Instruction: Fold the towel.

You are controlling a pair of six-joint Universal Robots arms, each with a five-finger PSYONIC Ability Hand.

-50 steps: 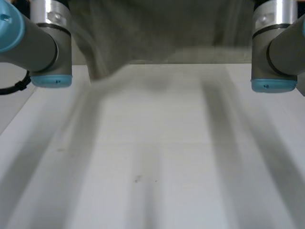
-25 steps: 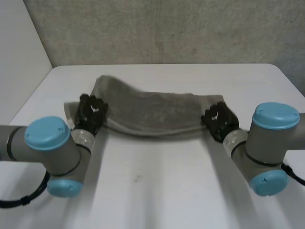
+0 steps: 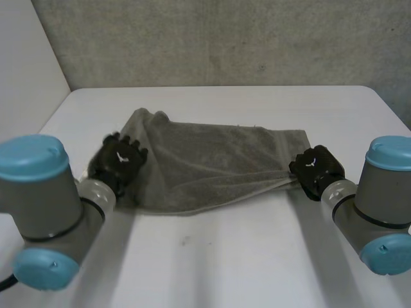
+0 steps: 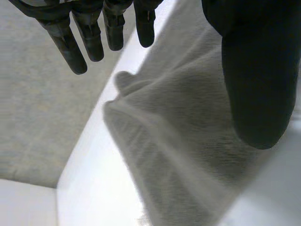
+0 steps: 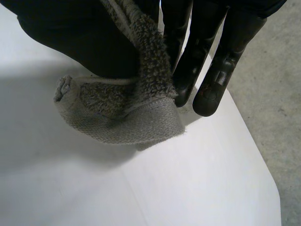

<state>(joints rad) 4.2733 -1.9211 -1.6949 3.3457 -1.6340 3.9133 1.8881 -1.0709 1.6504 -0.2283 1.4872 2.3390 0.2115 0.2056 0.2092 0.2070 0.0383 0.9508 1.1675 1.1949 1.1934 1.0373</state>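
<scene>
A grey towel lies folded over on the white table, stretched between my two hands. My left hand is moving above the towel's left end. In the left wrist view its fingers are straight and stand apart from the thumb, with the towel lying loose below the palm. My right hand is at the towel's right end. In the right wrist view its fingers and thumb pinch the towel's hemmed corner just above the table.
A grey wall runs behind the table's far edge. Bare table top stretches in front of the towel and beyond its right end.
The towel came down from high up onto the table and now lies flatter. My left hand has opened and let go of its end. The right hand keeps its pinch.
</scene>
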